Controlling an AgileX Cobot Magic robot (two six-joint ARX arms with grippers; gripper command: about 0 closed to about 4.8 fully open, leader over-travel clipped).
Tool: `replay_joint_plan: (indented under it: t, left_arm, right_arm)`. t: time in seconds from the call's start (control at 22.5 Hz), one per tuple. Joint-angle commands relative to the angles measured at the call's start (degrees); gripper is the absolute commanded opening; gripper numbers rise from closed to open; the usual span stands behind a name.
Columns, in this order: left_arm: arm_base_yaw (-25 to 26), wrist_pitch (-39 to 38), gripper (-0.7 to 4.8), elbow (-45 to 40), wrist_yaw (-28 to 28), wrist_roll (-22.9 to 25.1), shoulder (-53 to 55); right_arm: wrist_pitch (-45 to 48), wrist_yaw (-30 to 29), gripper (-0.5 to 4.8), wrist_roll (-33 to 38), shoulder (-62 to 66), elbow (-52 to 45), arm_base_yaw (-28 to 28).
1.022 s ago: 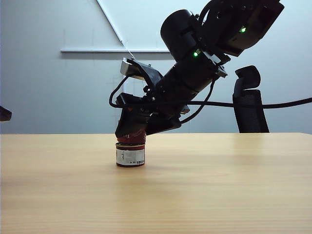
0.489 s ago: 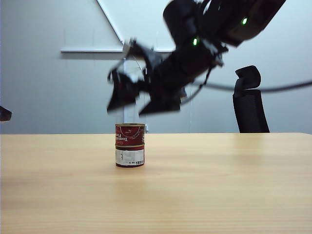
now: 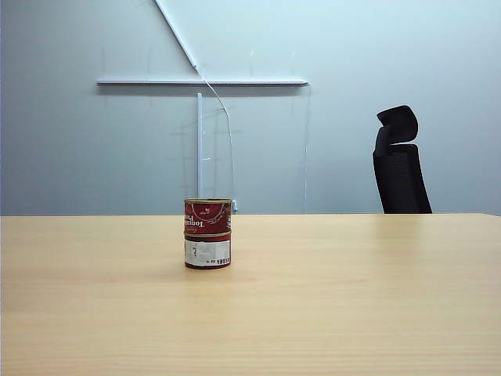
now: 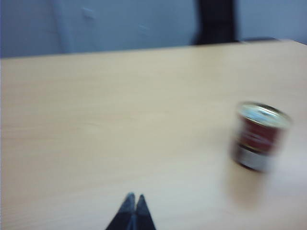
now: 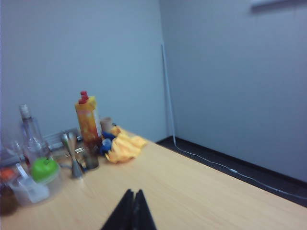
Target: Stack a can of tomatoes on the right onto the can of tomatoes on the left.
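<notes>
**A:** Exterior view: two tomato cans stand stacked on the wooden table [image 3: 352, 313], left of centre. The upper can [image 3: 207, 216] wears a dark red label with pale lettering; the lower can [image 3: 207, 252] shows a white panel with a barcode. Their rims line up and the stack stands upright, with no arm in this view.

**B:** And the grippers?

**A:** The left gripper [image 4: 133, 211] hangs above bare tabletop, its dark fingertips pressed together and empty. Its camera, blurred, catches the stack off to one side, well apart from the tips, silver lid catching the light. The right gripper [image 5: 132, 208] is also pressed together and holds nothing.

**B:** Anything near the cans?

**A:** Nothing on the table beside them. A black office chair [image 3: 399, 160] stands behind the far edge. The right wrist view shows clutter at a table end by the wall: a yellow bottle [image 5: 88, 120] with red caps, a clear glass bottle [image 5: 29, 136], a metal jigger [image 5: 73, 155], a yellow cloth [image 5: 123, 146] and a green lid [image 5: 44, 168].
</notes>
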Motion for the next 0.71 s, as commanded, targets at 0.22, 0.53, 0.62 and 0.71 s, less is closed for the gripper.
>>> replay_joint_plan:
  t: [0.22, 0.53, 0.62, 0.71]
  left_arm:
    - [1.4, 1.5, -0.02, 0.1, -3.7, 0.2, -2.9]
    - [5.5, 1.4, -0.02, 0.1, -3.7, 0.2, -2.9]
    - [5.5, 1.4, -0.02, 0.1, -3.7, 0.2, -2.9]
    - [5.5, 1.4, -0.02, 0.2, -3.7, 0.2, -2.9]
  right_arm:
    - [-14.7, 8.0, -0.06, 0.5, -15.9, -3.2, -5.4]
    - [-15.4, 15.1, -0.06, 0.5, -29.2, -14.3, -10.5]
    - [-16.6, 16.6, -0.06, 0.5, -32.0, -17.1, -11.6]
    - [-18.0, 17.0, -0.06, 0.5, -33.3, -18.0, -11.8]
